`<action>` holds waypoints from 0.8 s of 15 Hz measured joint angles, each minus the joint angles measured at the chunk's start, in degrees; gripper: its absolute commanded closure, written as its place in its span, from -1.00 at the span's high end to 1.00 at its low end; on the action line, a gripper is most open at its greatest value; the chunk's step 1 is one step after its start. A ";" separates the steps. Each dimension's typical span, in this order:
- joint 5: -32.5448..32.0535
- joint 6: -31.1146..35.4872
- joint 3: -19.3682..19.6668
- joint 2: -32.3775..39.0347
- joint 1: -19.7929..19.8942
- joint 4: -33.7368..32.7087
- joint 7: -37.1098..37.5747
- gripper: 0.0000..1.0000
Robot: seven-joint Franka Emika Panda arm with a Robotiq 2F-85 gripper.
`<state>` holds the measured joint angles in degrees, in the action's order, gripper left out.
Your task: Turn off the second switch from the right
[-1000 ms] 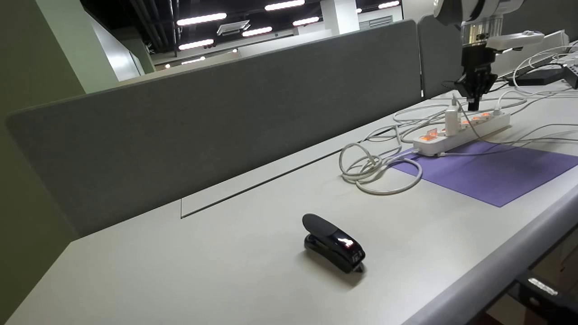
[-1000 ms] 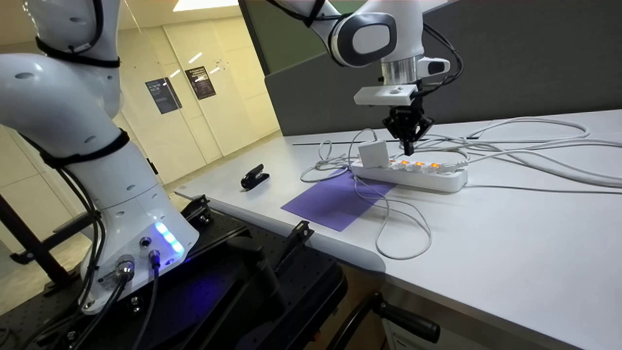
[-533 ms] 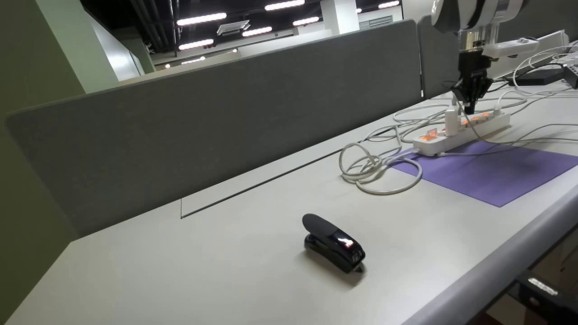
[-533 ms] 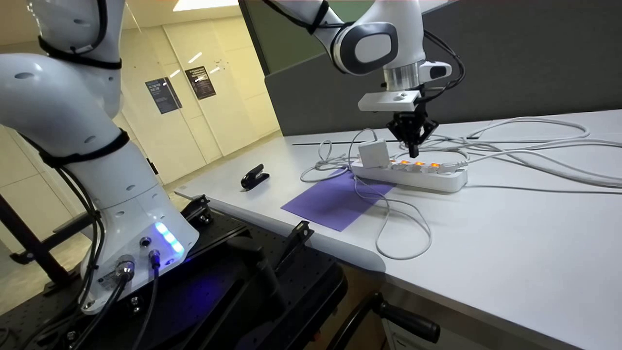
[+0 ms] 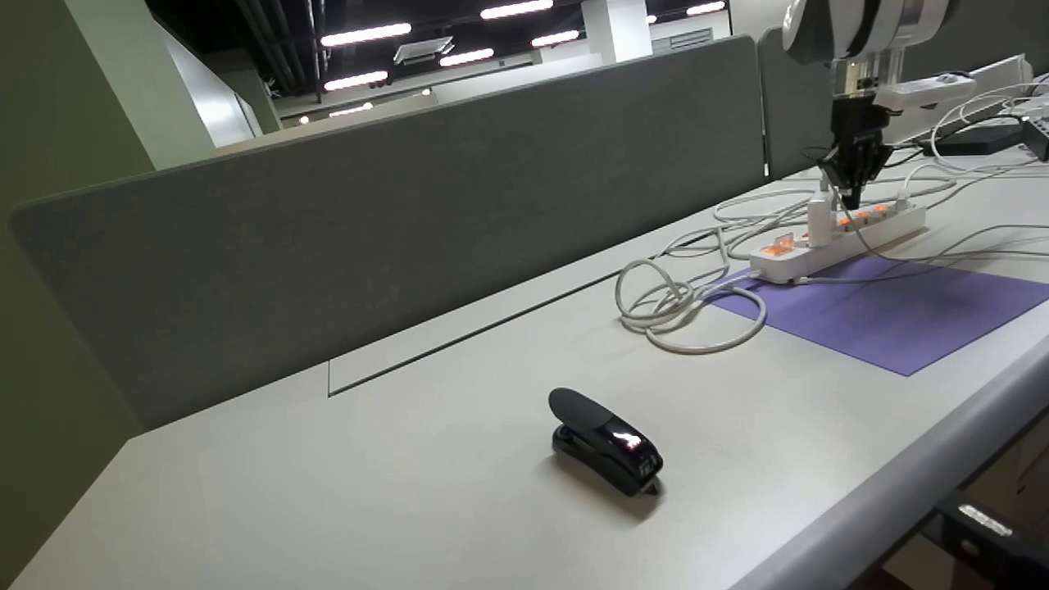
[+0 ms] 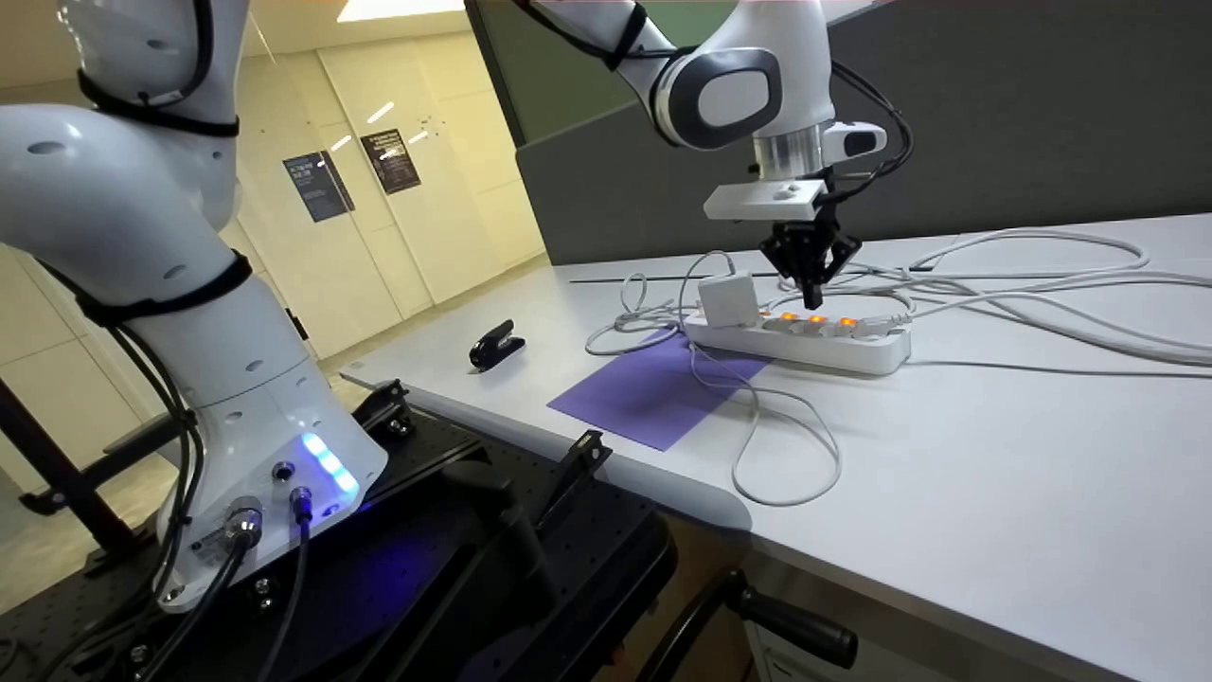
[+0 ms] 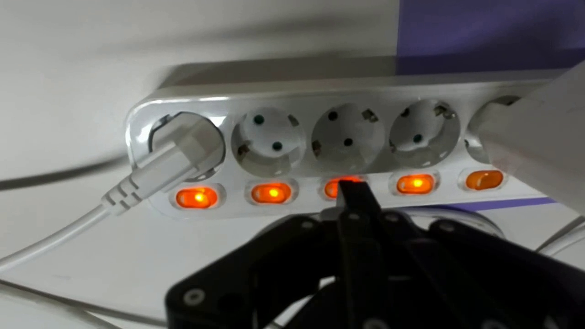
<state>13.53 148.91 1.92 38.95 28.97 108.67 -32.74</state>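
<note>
at lower centre, the closed, empty gripper [image 7: 358,196] is hovering above the switches [image 7: 272,193], seemingly for aligning; next it is needing precise pressing.

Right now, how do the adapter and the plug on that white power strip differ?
The adapter is a bulky block; the plug is slimmer, with a ribbed neck. The adapter stands tall on the power strip; the plug sits low. The plug's cable leaves from its side, the adapter's from its top. Both are white and plugged in.

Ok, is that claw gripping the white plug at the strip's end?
No, in the wrist view the gripper is well apart from the white plug.
</note>
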 measured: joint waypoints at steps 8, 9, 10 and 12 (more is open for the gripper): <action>-0.13 0.13 -0.25 1.23 0.05 -0.69 0.03 -1.00; -0.13 0.13 -0.30 1.38 0.05 -0.69 0.04 -1.00; -0.13 0.13 -0.38 1.51 0.05 -0.69 0.04 -1.00; -0.13 0.16 -0.51 1.74 0.04 -0.69 0.06 -1.00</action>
<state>13.41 149.06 1.40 40.69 29.02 107.98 -32.68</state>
